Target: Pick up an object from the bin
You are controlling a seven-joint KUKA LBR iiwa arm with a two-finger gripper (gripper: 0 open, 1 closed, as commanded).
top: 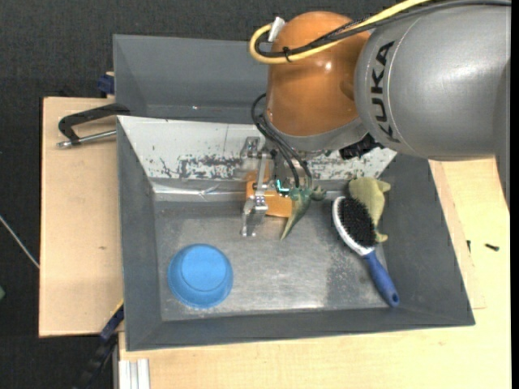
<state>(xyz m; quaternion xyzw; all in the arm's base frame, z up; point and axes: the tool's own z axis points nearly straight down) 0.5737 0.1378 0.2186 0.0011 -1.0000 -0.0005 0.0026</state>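
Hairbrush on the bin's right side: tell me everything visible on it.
The hairbrush: oval white head, black bristles facing up, blue handle, plastic by the look. Lies flat on the bin floor at the right, handle toward the near right corner. A yellowish soft thing touches the head's far edge.

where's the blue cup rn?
In the camera view, the blue cup sits alone in the lower-left corner of the bin, down-left of the gripper, with the blue-handled brush far to its right.

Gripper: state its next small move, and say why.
Probably a short straight descent. The gripper hangs over a small orange thing at the middle of the bin, a green piece beside it; the hairbrush and the blue cup lie well apart, so nothing crowds it.
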